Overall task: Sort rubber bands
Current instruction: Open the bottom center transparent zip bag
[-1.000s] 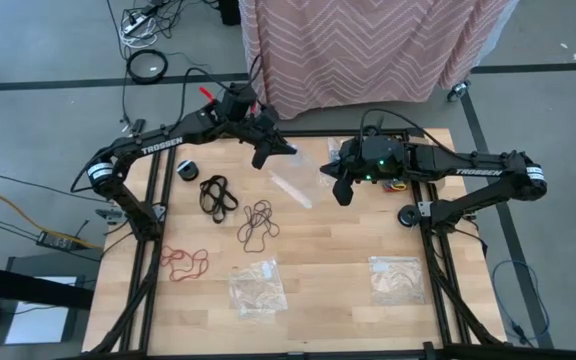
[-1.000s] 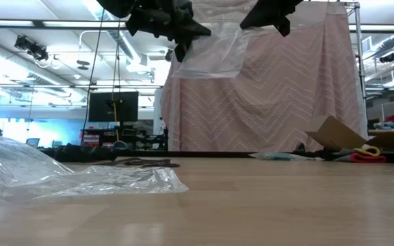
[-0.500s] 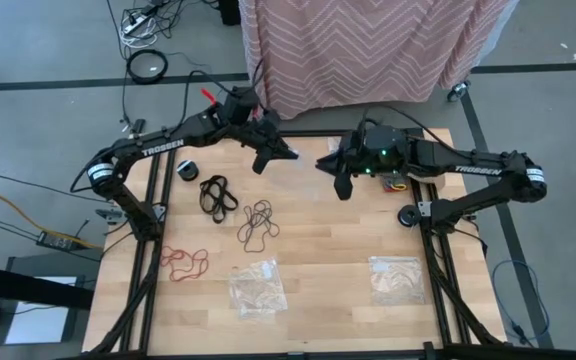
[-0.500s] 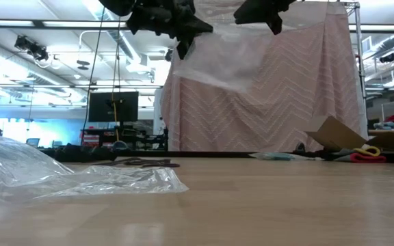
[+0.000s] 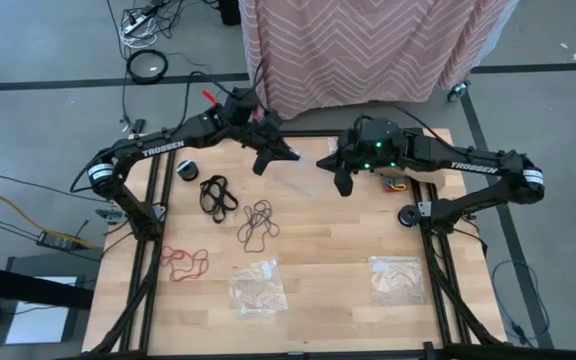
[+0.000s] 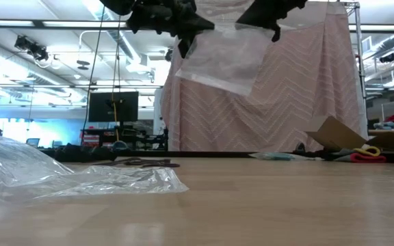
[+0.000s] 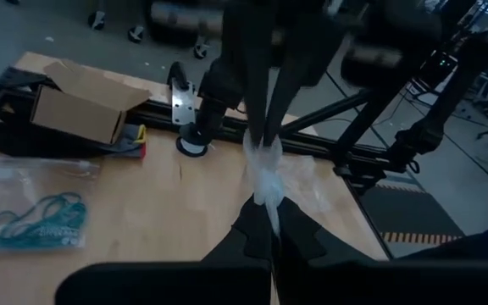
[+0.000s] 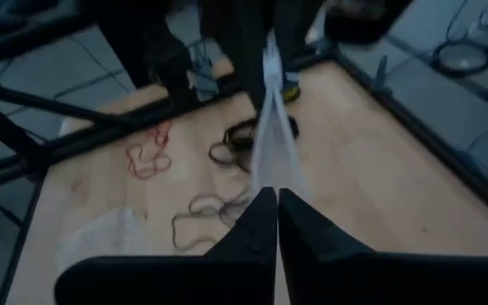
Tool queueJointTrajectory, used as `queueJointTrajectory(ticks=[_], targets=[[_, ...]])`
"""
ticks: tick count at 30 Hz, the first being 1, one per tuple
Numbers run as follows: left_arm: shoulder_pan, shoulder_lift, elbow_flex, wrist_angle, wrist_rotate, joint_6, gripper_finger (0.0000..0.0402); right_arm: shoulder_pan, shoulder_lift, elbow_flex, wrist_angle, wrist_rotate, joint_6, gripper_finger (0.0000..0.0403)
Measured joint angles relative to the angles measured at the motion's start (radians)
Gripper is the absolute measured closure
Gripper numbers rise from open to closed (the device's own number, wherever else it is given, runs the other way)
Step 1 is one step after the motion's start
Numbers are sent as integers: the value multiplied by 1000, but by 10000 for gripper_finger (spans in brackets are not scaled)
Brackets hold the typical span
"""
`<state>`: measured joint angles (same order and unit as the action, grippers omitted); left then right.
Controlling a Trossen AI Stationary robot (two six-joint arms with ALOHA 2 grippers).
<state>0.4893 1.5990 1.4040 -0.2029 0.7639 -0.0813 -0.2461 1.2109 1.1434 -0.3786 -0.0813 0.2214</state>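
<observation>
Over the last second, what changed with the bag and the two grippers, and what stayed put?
The right gripper edged slightly toward the table's far side, so the clear plastic bag stretched between it and the left gripper went from a loose drape to a taut sheet; the left was shut on it throughout, while the right opened and shut again. The left gripper barely shifted. The black, dark brown and red rubber bands and two bags near the table's front did not move.
</observation>
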Motion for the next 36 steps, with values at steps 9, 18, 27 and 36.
queueJointTrajectory(ticks=[9, 18, 27, 36], targets=[[-1, 0, 0, 11, 8, -18, 401, 4, 81, -1, 18, -46, 4, 402], [-37, 6, 0, 26, 8, -25, 401, -11, 183, -1, 139, -188, -20, 368], [-61, 24, 2, -7, -15, -3, 401, -74, 208, -1, 252, -319, 51, 244], [-12, 27, 0, -18, -49, 18, 401, -78, 212, 0, 79, -461, 134, 167]])
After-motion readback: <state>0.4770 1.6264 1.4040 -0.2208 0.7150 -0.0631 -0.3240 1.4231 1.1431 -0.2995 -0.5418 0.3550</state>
